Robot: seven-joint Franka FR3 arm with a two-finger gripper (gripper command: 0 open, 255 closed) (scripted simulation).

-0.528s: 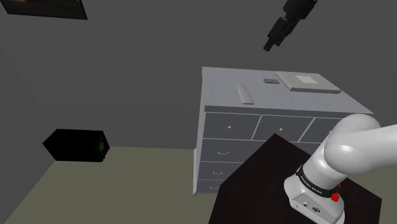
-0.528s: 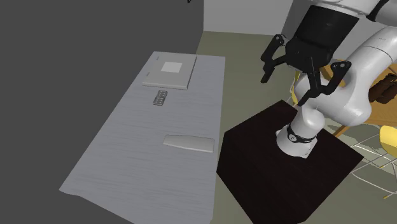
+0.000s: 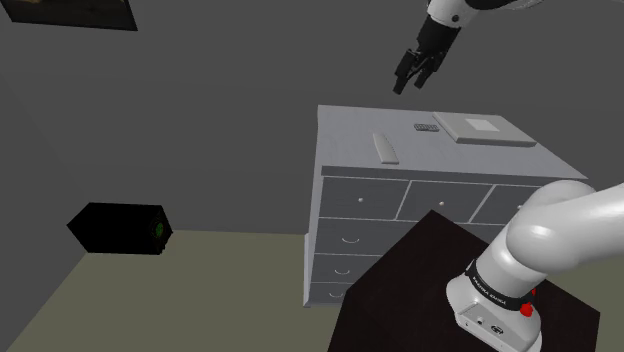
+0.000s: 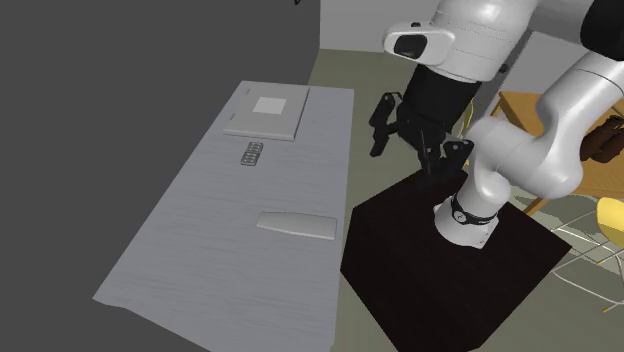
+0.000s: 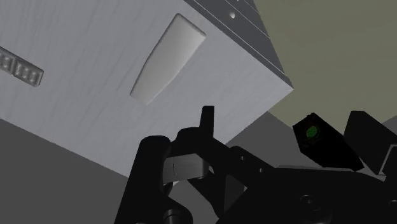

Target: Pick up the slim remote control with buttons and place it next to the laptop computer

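A small dark grey remote [image 3: 427, 127] with rows of buttons lies on the grey dresser top [image 3: 350, 135], close beside the closed grey laptop [image 3: 485, 128]. The same remote [image 4: 251, 154] and laptop [image 4: 266, 110] appear in the second exterior view, and the remote [image 5: 20, 69] is also in the wrist view. A plain, slim, light grey bar [image 3: 385, 148] [image 4: 296, 224] [image 5: 168, 58] lies farther along the top, apart from both. My gripper [image 3: 408, 82] [image 4: 403, 163] hangs open and empty, high in the air off the dresser's stand-side edge.
The dresser has several drawers [image 3: 360, 200] on its front. On the floor lies a black box [image 3: 120, 228] with a green dot. The dark stand [image 4: 450, 260] sits beside the dresser. A wooden table [image 4: 515, 105] and a yellow chair [image 4: 610, 215] stand behind the arm.
The arm has swung toward the dresser: the gripper moved to the shoulder view's left and slightly down. It stays open, and nothing on the dresser has moved.
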